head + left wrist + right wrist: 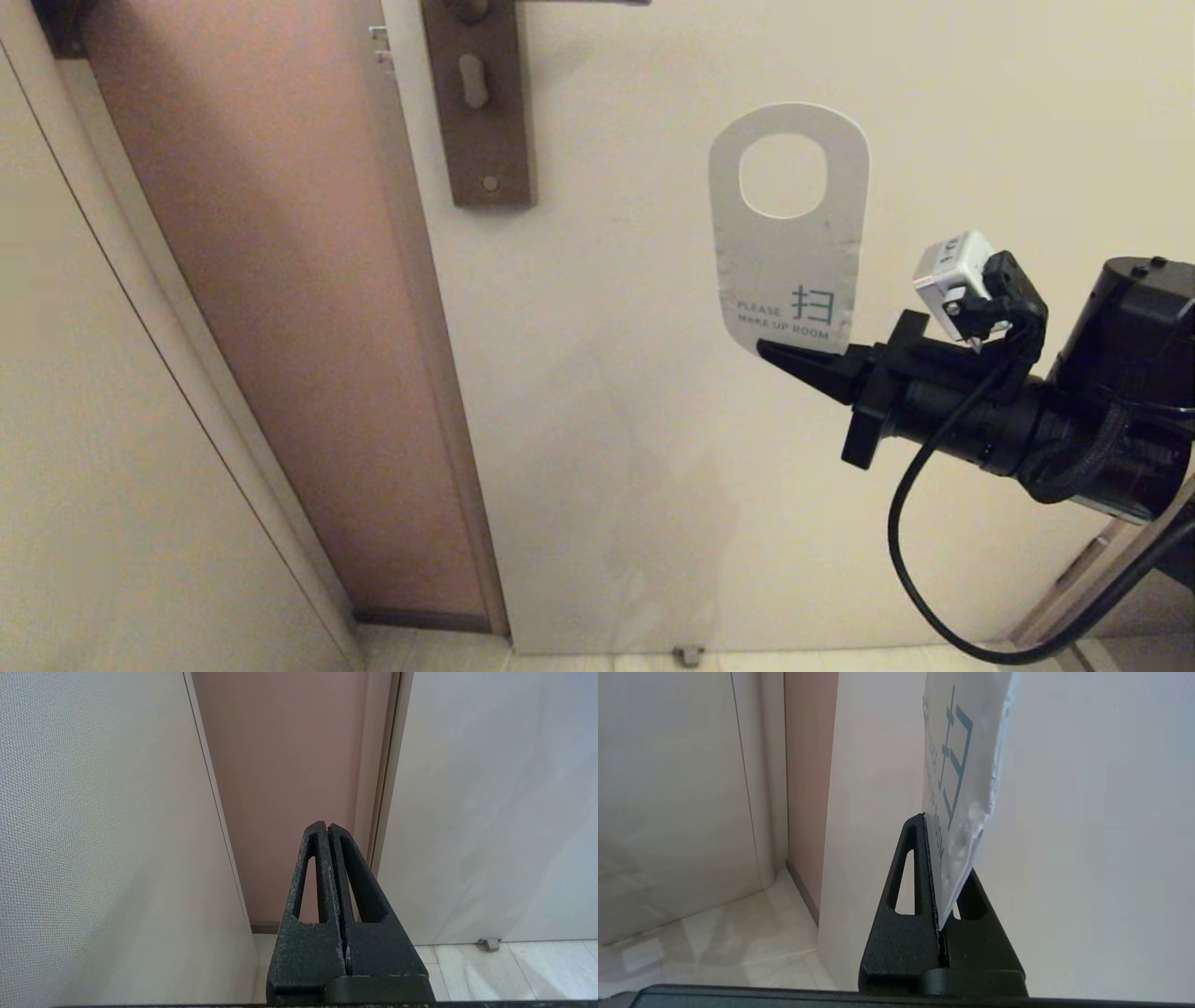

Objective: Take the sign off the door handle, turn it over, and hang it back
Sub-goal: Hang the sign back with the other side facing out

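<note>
The sign (782, 252) is off the handle and held upright in front of the door, its white "PLEASE MAKE UP ROOM" face toward me, its oval hole at the top. My right gripper (775, 355) is shut on the sign's bottom edge; in the right wrist view the card (957, 788) stands clamped between the gripper's jaws (931, 826). The door handle (579, 3) shows only as a dark bar at the top edge above its brown backplate (481, 112), up and left of the sign. My left gripper (327, 828) is shut and empty, out of the head view.
The cream door (653, 420) fills the middle. A pink-brown door edge (308, 327) and a beige wall (93, 467) lie to its left. A small door stop (688, 655) sits on the floor. Silver latch bolts (380, 47) show on the door edge.
</note>
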